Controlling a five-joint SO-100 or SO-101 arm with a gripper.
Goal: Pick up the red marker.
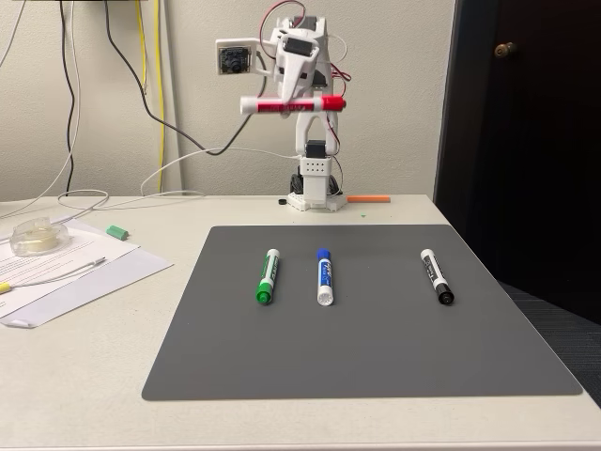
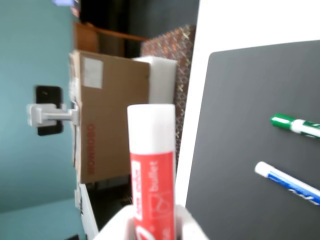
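**Open mat front and centre, clutter at the left and back**

In the fixed view, the gray mat (image 1: 376, 348) fills the lower middle of the frame. Three markers lie across its upper part: green (image 1: 268, 276), blue (image 1: 324, 275) and black (image 1: 437, 276), with a wide bare gap between blue and black. The mat's whole lower half is open. Papers (image 1: 84, 272) and a tape roll (image 1: 36, 235) crowd the left edge (cables (image 1: 178, 169) trail behind). An orange stick (image 1: 368, 198) lies at the back.
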